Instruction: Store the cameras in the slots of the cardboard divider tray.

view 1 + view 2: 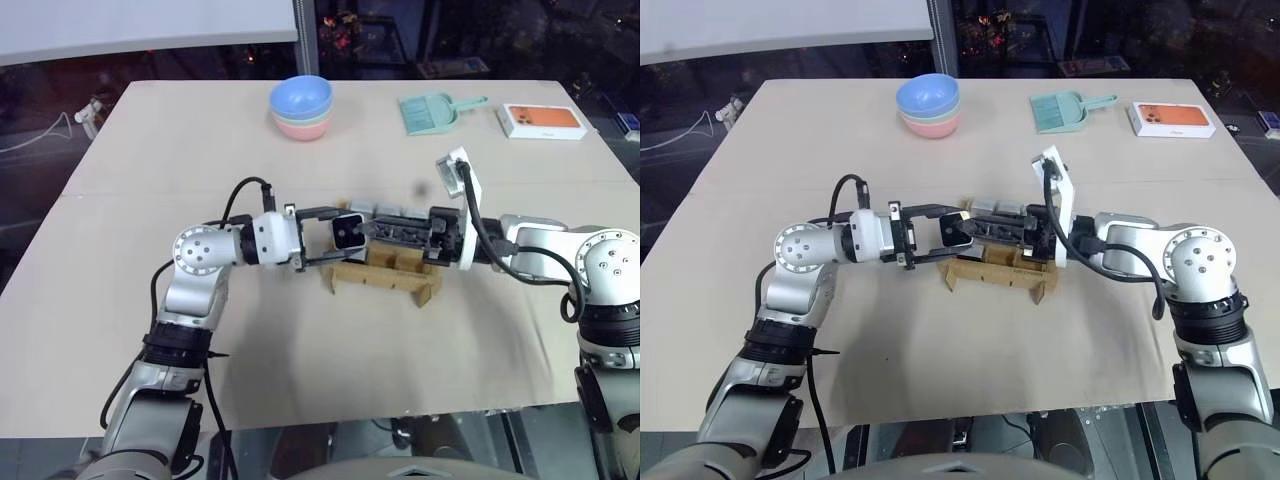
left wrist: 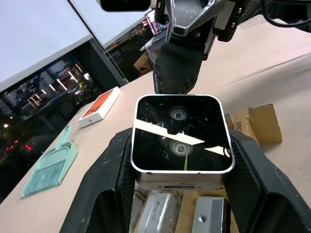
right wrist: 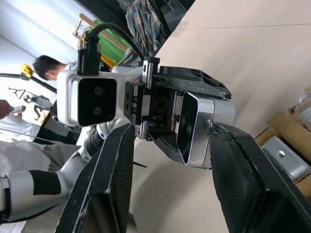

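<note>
Above the cardboard divider tray (image 1: 385,275) at mid-table, our left gripper (image 1: 340,235) clamps a camera (image 2: 181,133) tight, black lens face outward. Our right gripper (image 3: 170,160), jaws parted, reaches one finger (image 2: 176,73) to it. More cameras (image 1: 998,210) sit in the slots.

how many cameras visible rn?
3. One camera is gripped in the left pincer above the cardboard divider tray; a second camera and a third camera sit in slots beneath it. More may be hidden behind the arms.
</note>
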`<act>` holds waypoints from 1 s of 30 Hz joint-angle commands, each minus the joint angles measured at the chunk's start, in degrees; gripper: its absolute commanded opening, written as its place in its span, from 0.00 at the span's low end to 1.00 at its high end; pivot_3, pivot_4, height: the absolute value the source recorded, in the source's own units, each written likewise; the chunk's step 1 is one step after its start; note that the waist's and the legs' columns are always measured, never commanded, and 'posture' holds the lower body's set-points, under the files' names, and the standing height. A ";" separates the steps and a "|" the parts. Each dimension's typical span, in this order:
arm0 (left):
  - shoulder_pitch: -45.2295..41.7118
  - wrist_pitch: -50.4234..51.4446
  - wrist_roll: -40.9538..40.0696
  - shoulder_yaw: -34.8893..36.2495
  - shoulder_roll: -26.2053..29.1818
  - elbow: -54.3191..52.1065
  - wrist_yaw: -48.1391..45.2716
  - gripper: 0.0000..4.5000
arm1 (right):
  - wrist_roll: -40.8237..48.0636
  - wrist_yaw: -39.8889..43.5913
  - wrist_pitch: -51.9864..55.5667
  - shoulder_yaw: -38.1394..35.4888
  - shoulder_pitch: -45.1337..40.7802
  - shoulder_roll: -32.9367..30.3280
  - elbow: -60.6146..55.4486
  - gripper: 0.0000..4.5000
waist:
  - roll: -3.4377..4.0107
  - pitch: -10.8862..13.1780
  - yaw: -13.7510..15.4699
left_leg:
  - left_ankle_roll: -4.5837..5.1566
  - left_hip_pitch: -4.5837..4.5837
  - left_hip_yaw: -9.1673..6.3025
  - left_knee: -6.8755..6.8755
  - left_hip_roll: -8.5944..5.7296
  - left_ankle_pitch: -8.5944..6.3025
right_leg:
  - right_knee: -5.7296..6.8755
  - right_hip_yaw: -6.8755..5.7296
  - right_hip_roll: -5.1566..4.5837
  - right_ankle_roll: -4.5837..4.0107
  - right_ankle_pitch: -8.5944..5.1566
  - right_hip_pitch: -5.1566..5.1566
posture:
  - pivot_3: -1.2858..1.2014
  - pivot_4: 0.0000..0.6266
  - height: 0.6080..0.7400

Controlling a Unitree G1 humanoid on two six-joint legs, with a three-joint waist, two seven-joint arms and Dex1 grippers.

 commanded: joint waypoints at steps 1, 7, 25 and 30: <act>-1.28 -2.18 -2.41 -0.76 -0.81 -4.10 -0.64 0.43 | -3.98 -0.14 0.38 0.37 -0.72 0.16 1.29 0.53 | 0.00 0.00 0.00 | 0.00 0.00 0.00 0.00 0.00 0.00 | 0.00 0.00 0.00 0.00 0.00 0.00 | 0.52 0.24 1.00; -1.30 -2.64 -2.52 -0.48 -0.48 -3.11 -1.00 0.43 | -6.83 0.82 0.88 -0.62 -0.56 -0.02 2.52 0.53 | 0.00 0.00 0.00 | 0.00 0.00 0.01 0.00 0.00 0.00 | 0.00 0.00 0.00 0.00 0.00 0.00 | 0.52 0.24 1.00; -1.25 -3.47 -1.99 -0.63 -0.39 -2.12 -0.83 0.43 | -3.88 0.88 3.54 -2.30 -0.36 1.22 2.07 0.53 | 0.03 0.02 -0.52 | 0.00 -0.02 0.01 -0.02 0.00 0.00 | 0.00 -0.01 0.00 0.00 0.00 -0.04 | 0.52 0.24 1.00; -1.11 -3.50 -2.01 -0.80 -0.33 -2.09 -0.83 0.43 | -1.17 -0.60 3.39 -2.25 -0.28 2.14 2.00 0.53 | 0.03 0.02 -0.84 | 0.00 -0.02 -0.03 -0.02 0.01 0.00 | 0.00 -0.01 -0.01 0.00 0.00 -0.04 | 0.52 0.24 1.00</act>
